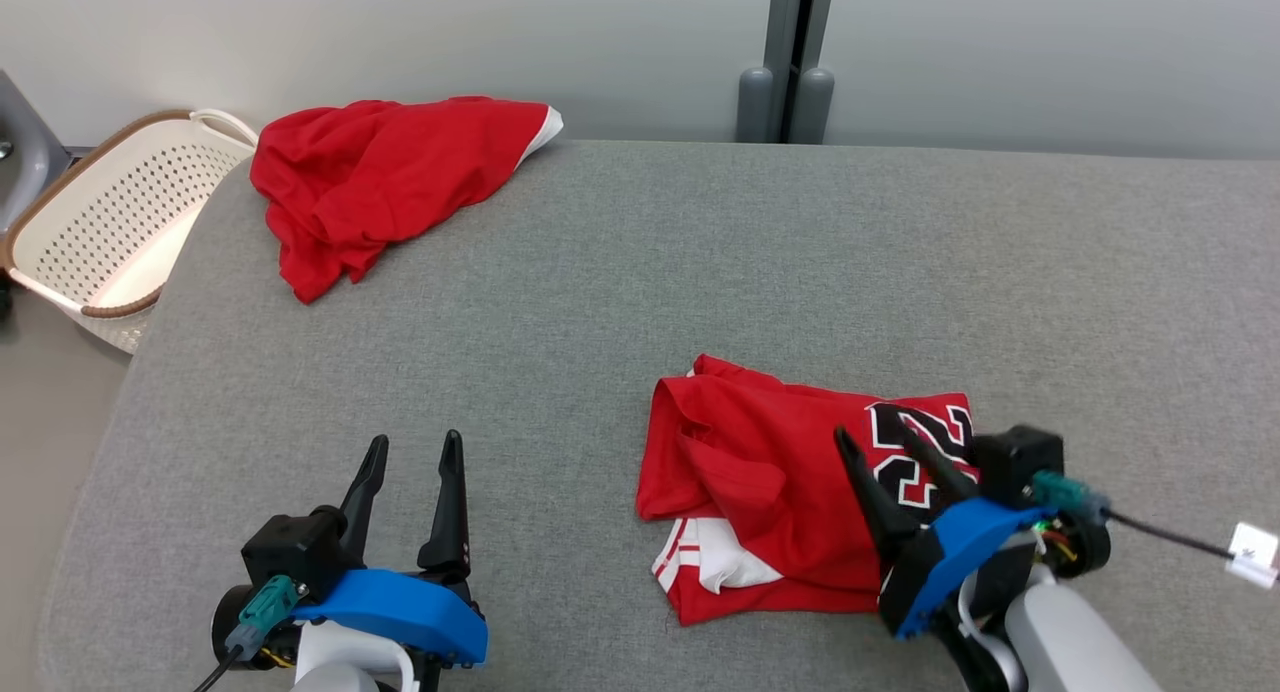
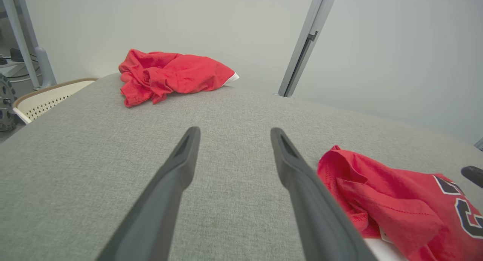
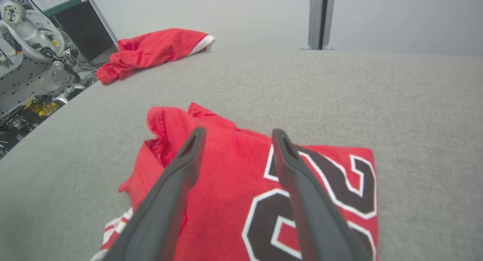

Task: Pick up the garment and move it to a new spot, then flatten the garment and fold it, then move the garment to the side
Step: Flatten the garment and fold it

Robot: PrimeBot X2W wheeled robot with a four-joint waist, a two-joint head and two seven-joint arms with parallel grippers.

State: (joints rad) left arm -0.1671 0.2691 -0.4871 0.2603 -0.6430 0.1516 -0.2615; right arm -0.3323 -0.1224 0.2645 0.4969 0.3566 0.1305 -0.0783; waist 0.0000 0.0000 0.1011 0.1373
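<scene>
The garment (image 1: 770,482) is a red jersey with a black-and-white number, lying folded on the grey padded table (image 1: 640,302) at the near right. My right gripper (image 1: 872,432) hovers over its numbered right part, open and holding nothing. In the right wrist view the open gripper (image 3: 239,132) points across the jersey (image 3: 234,185), with the number under its right finger. My left gripper (image 1: 416,440) stands open over bare table, left of the garment. The left wrist view shows this gripper (image 2: 234,132) open, with the jersey (image 2: 396,200) to its right.
A second red garment (image 1: 380,172) lies crumpled at the table's far left corner. A white perforated basket (image 1: 110,222) stands on the floor beyond the table's left edge. A grey post (image 1: 790,62) rises behind the table. Robot equipment (image 3: 30,46) sits off to the left.
</scene>
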